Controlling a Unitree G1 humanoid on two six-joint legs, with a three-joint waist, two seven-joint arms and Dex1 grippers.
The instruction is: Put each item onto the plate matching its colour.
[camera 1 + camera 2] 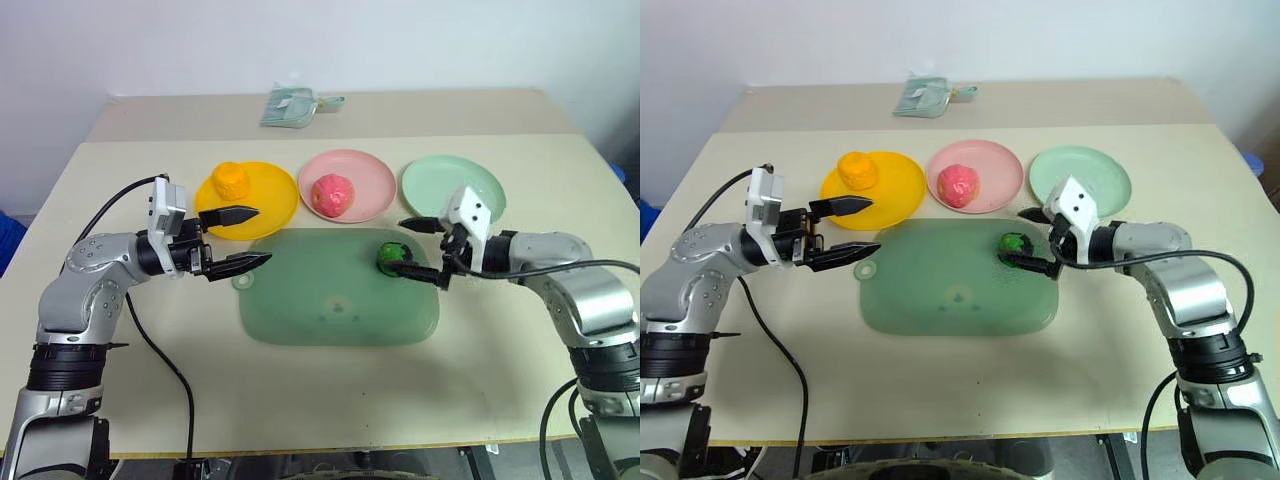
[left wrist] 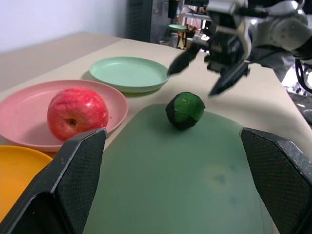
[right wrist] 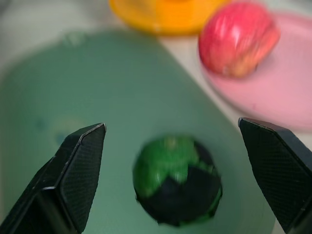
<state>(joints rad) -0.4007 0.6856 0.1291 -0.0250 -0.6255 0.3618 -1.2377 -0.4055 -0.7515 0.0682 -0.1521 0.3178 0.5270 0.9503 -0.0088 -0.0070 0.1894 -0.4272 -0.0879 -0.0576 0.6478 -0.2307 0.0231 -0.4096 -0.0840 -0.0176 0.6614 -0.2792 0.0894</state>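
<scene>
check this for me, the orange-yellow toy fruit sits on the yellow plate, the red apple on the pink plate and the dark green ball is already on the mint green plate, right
Not quite. The small dark green ball still lies on the large translucent green board, not on the round mint green plate, as the left eye view shows. The rest holds: the orange-yellow toy fruit sits on the round yellow plate and the red toy apple on the round pink plate.

Illumination is bright, even and diffuse from overhead. Shadows under the plates are soft and short. The right wrist view is blurred throughout; the pink plate (image 3: 273,92) at upper right is smeared. Head views are sharp.
</scene>
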